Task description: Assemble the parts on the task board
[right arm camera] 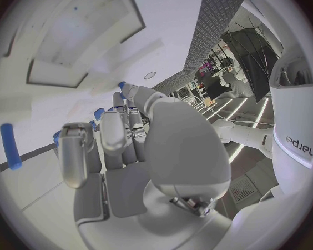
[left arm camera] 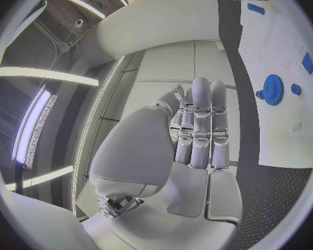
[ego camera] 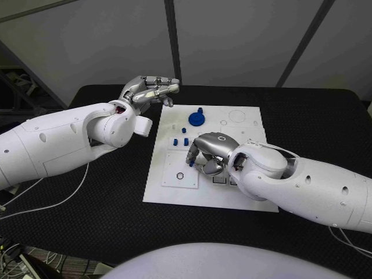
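Hovering right hand (ego camera: 210,156) over the task board (ego camera: 236,200) — fingers curled near small blue pegs (ego camera: 180,141), grip unclear | left hand (ego camera: 151,88) empty, parked off-board | blue gear (ego camera: 197,118) seated — I'd go slow, straight down.

The right hand (ego camera: 210,152) is seen curled over the middle of the task board (ego camera: 244,125), the left hand (ego camera: 151,90) raised off its ten o'clock corner, a blue gear (ego camera: 197,118) between them

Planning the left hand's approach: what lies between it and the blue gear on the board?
In the head view, only bare black table and white task board edge lie between the left hand and the blue gear.
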Controlling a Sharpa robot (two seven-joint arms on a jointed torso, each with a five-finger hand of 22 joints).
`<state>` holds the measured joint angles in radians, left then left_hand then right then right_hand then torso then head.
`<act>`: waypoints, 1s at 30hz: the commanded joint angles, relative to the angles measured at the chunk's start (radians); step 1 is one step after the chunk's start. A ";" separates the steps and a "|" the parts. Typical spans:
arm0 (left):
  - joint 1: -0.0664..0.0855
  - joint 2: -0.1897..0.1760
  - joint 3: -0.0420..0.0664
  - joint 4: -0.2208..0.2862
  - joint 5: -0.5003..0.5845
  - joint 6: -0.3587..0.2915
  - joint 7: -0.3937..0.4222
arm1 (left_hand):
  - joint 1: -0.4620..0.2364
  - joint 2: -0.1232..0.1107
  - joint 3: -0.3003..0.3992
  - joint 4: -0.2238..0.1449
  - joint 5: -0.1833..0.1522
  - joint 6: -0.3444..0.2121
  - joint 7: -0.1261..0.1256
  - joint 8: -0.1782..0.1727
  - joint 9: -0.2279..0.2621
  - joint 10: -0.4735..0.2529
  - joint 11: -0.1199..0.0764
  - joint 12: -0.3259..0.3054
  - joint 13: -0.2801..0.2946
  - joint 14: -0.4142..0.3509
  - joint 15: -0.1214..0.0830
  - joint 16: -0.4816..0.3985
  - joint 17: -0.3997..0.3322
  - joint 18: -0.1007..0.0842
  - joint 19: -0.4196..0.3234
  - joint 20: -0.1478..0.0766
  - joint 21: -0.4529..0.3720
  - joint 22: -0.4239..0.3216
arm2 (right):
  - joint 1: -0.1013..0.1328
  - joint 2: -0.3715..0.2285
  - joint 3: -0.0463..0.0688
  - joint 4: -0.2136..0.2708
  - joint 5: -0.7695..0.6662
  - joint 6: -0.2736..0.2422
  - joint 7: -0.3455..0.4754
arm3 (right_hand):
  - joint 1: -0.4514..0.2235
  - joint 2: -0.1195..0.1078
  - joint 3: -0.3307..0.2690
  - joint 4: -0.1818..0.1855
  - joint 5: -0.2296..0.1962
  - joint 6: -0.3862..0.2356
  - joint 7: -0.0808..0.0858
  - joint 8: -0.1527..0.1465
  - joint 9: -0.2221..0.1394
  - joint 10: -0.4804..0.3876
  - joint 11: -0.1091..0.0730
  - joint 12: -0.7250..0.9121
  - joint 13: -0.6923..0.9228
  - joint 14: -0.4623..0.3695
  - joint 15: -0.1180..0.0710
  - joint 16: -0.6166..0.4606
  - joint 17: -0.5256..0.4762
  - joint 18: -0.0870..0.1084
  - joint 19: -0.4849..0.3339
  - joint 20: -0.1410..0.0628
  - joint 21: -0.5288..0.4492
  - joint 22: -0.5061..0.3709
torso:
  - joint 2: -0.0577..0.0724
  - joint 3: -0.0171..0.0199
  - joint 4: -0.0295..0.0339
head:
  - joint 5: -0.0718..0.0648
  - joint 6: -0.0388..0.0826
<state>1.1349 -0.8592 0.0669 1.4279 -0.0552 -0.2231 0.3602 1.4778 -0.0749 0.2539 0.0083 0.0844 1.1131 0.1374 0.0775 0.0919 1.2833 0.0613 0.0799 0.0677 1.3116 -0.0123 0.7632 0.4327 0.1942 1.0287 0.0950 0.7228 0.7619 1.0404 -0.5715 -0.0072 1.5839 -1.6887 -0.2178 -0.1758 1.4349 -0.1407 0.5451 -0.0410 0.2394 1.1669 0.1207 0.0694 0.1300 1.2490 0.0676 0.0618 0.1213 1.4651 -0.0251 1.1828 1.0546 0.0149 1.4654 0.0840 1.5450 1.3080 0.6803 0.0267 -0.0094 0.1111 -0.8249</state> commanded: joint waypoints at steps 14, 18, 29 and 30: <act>0.001 0.002 0.001 0.000 0.003 0.022 0.000 | -0.010 0.000 0.007 0.002 -0.003 0.000 0.002 -0.005 -0.001 -0.001 0.006 -0.003 0.001 0.000 0.002 -0.004 -0.002 -0.012 0.002 0.003 -0.007 -0.001 | -0.002 0.018 -0.003 -0.006 -0.082 0.044 -0.039 | -0.030 -0.006 0.010 -0.008 -0.004 -0.012 0.006 -0.006 0.001 -0.008 -0.004 0.000 -0.002 0.016 0.000 -0.003 -0.020 -0.003 0.081 -0.003 -0.015 0.229 | 0.000 -0.0001 0.0003 | 0.000 -0.003; 0.001 0.001 0.001 -0.001 0.003 0.024 -0.002 | -0.010 0.000 0.007 0.002 -0.003 0.000 0.002 -0.005 -0.001 -0.001 0.006 -0.003 0.001 0.000 0.002 -0.004 -0.002 -0.012 0.002 0.003 -0.007 -0.001 | -0.002 0.019 -0.004 -0.007 -0.093 0.048 -0.044 | -0.046 -0.012 0.011 -0.011 -0.007 -0.022 0.008 -0.007 0.000 -0.021 -0.001 -0.001 -0.006 0.013 0.004 -0.009 -0.031 0.001 0.073 0.000 -0.028 0.219 | 0.000 -0.0003 -0.0003 | 0.000 -0.004; 0.001 0.002 0.001 -0.002 0.003 0.031 -0.008 | -0.012 -0.001 0.008 0.001 -0.006 0.000 0.002 -0.005 -0.001 -0.002 0.007 -0.004 0.001 0.000 0.002 -0.004 -0.002 -0.012 0.002 0.003 -0.009 -0.002 | -0.002 0.016 -0.005 -0.007 -0.109 0.026 -0.036 | -0.094 -0.050 0.016 -0.021 -0.017 -0.059 0.026 -0.007 -0.008 -0.153 0.029 -0.002 -0.038 -0.020 0.028 -0.089 -0.141 0.033 0.004 0.021 -0.147 0.124 | 0.000 0.0001 -0.0006 | 0.000 -0.005; 0.001 0.002 0.001 -0.003 0.003 0.031 -0.009 | -0.012 -0.001 0.008 0.001 -0.006 0.000 0.002 -0.005 -0.001 -0.002 0.007 -0.004 0.001 0.000 0.002 -0.004 -0.002 -0.012 0.002 0.003 -0.009 -0.002 | -0.002 0.015 -0.005 -0.006 -0.108 0.017 -0.032 | -0.097 -0.054 0.013 -0.022 -0.019 -0.063 0.027 -0.007 -0.009 -0.162 0.031 -0.002 -0.040 -0.024 0.029 -0.099 -0.154 0.037 -0.005 0.022 -0.163 0.112 | -0.001 0.0002 -0.0008 | 0.000 -0.005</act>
<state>1.1349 -0.8581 0.0668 1.4252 -0.0550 -0.2078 0.3530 1.4779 -0.0749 0.2567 0.0111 0.0845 1.1131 0.1374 0.0782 0.0920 1.2834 0.0612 0.0799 0.0677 1.3116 -0.0123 0.7632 0.4319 0.1941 1.0288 0.0950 0.7189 0.7610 1.0388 -0.5544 -0.0115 1.5773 -1.7812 -0.1925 -0.2123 1.3439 -0.1940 0.5597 -0.0566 0.2236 1.1090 0.1487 0.0658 0.1220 1.0939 0.0960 0.0618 0.0831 1.4461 0.0048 1.0895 0.9078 0.0339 1.4627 0.1046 1.3912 1.3077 0.6802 0.0261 -0.0094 0.1111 -0.8307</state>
